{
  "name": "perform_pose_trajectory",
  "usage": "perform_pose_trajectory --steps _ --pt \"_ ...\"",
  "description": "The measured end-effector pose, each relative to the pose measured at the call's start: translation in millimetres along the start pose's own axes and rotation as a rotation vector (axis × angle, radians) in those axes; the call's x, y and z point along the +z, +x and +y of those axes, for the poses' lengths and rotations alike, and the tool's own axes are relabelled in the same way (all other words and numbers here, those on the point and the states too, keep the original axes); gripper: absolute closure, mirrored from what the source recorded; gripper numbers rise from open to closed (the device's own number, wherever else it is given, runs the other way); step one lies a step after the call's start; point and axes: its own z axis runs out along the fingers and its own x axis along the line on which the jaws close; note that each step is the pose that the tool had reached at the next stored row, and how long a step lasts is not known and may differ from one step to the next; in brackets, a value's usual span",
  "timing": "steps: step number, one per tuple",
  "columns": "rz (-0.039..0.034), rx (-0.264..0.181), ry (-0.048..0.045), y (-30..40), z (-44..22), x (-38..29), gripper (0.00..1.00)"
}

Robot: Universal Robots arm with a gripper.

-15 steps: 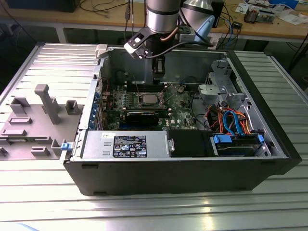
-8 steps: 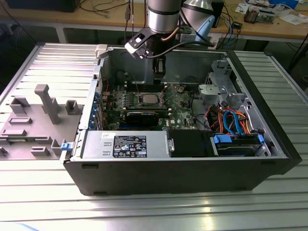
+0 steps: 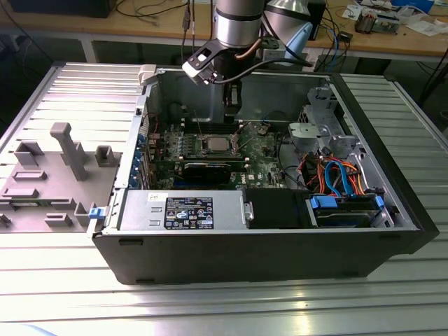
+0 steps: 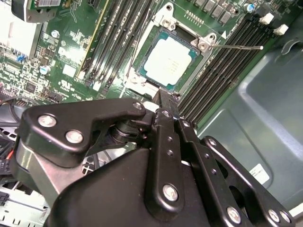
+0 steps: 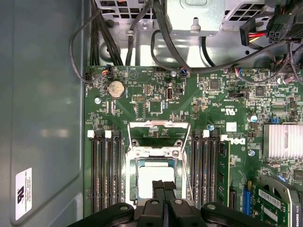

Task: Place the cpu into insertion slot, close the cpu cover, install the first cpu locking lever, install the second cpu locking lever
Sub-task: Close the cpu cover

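Gripper (image 5: 164, 184) closed on nothing, tips right over the cpu (image 5: 143, 182), which we see seated in the socket (image 5: 137, 152). Cover (image 5: 161, 124) stands open just past the fingertips.

— We saw that the cpu (image 4: 168, 61) had a smooth silver-grey metal top with a soft sheen. The cpu cover (image 5: 160, 124) looked like thin bare metal, bright along its edges.

— We agreed. The motherboard (image 5: 156, 101) was glossy green, and the gripper (image 4: 164, 97) was matt black metal with shiny screw heads.

— We took the case wall (image 5: 42, 118) for smooth grey painted steel, dully reflective.

— The table (image 3: 210, 308) was ribbed, brushed metal. At the exterior view's left, the fixture (image 3: 63, 150) looked to us like matt grey plastic.
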Motion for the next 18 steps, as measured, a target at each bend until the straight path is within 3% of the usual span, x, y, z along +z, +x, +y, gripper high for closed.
perform_pose_trajectory --steps 18 --pt "-0.0007 0.0 0.0 0.0 4.1 0.0 0.89"
